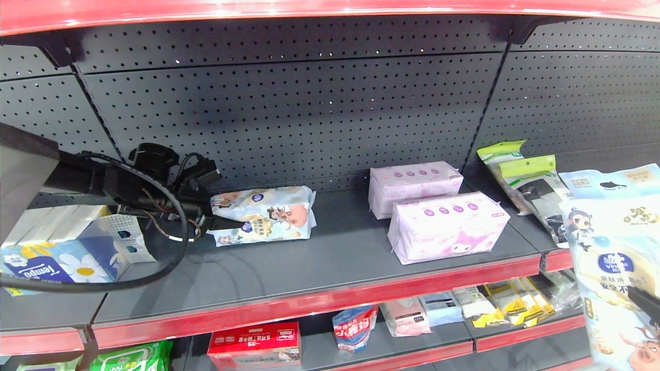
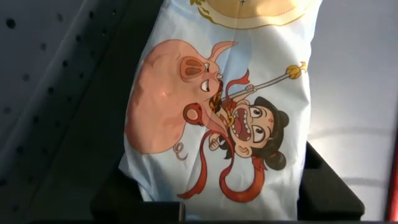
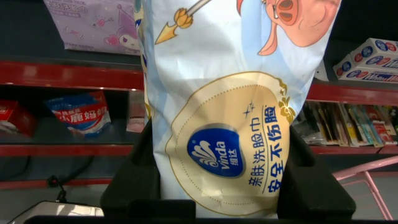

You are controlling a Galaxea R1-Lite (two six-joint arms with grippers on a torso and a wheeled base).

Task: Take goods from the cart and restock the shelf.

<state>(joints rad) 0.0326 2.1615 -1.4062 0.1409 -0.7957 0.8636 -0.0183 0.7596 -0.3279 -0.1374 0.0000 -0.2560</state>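
Note:
A white and blue tissue pack with cartoon figures [image 1: 263, 214] lies on its side on the dark shelf board [image 1: 289, 268], left of the middle. My left gripper [image 1: 212, 219] is at its left end and shut on it; in the left wrist view the pack [image 2: 217, 106] fills the gap of the gripper [image 2: 217, 196], with black fingers [image 2: 118, 193] on both sides. At the lower right my right gripper [image 1: 644, 304] is shut on a second, upright pack of the same kind [image 1: 613, 278], in front of the shelf. The right wrist view shows this pack [image 3: 230, 112] in the gripper [image 3: 217, 186].
Two pink tissue packs [image 1: 446, 226] lie right of the middle. A blue tissue box [image 1: 56, 252] stands at far left, and green-topped bags [image 1: 526, 175] lean at far right. Bare board lies between the cartoon pack and the pink packs. The shelf's red front edge [image 1: 319, 301] has goods on the shelf below.

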